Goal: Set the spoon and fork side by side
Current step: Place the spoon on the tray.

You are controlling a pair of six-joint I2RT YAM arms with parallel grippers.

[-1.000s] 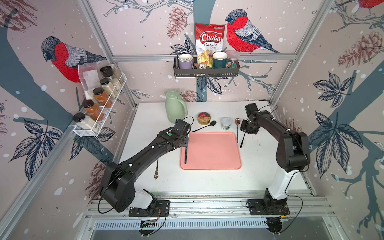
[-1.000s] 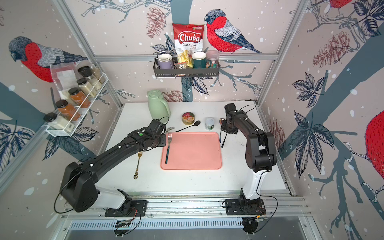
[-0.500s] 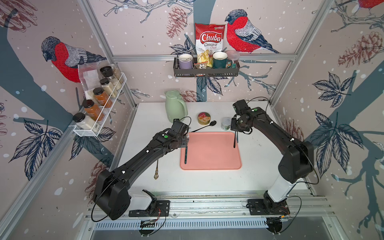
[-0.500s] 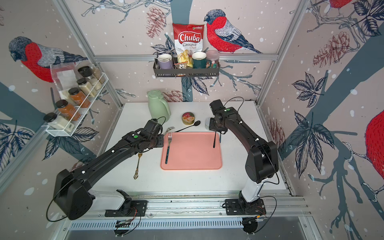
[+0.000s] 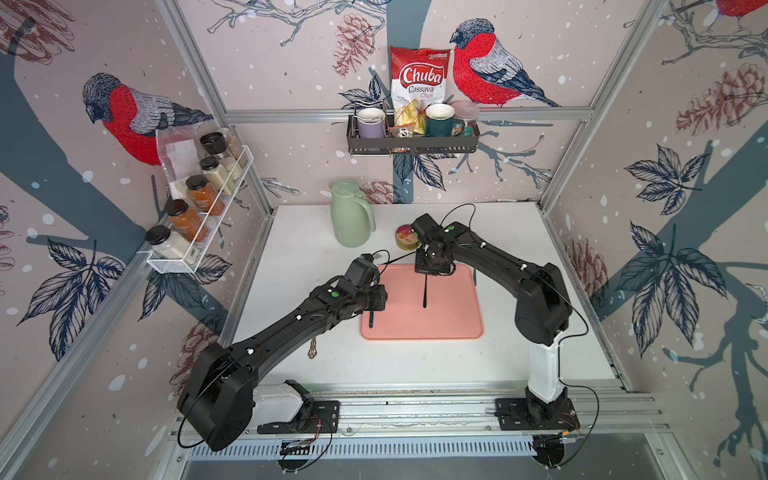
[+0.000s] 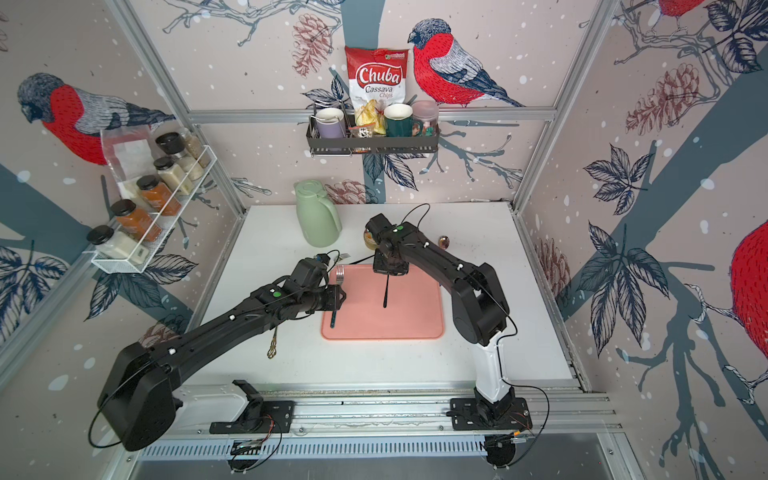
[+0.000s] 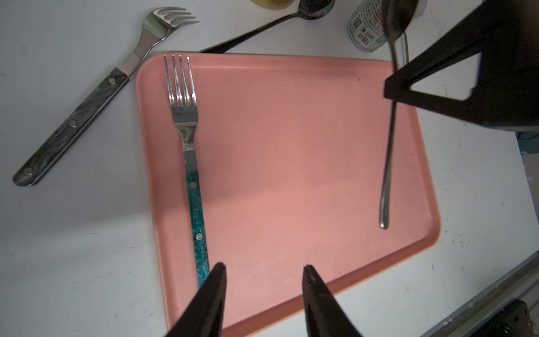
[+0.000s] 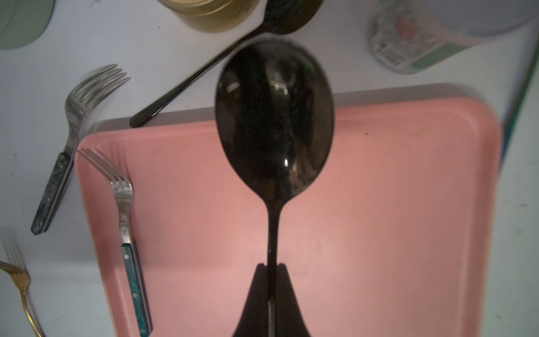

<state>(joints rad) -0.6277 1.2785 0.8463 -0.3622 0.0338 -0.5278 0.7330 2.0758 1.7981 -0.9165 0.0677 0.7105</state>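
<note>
A fork [image 7: 186, 122] lies along the pink tray's [image 7: 291, 175] 9 o'clock edge. A spare fork [image 7: 73, 122] and spare spoon [image 7: 262, 26] crowd the surface [image 7: 73, 262] at 11. The right gripper [image 8: 272, 267] pinches the spoon [image 8: 274, 116] above mid-tray. The left gripper [image 7: 264, 268] hovers, spread, by the fork's handle end.

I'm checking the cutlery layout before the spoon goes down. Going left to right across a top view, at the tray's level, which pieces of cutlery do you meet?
gold fork on the table → teal-handled fork on the pink tray → dark spoon held by the right gripper over the tray.
</note>
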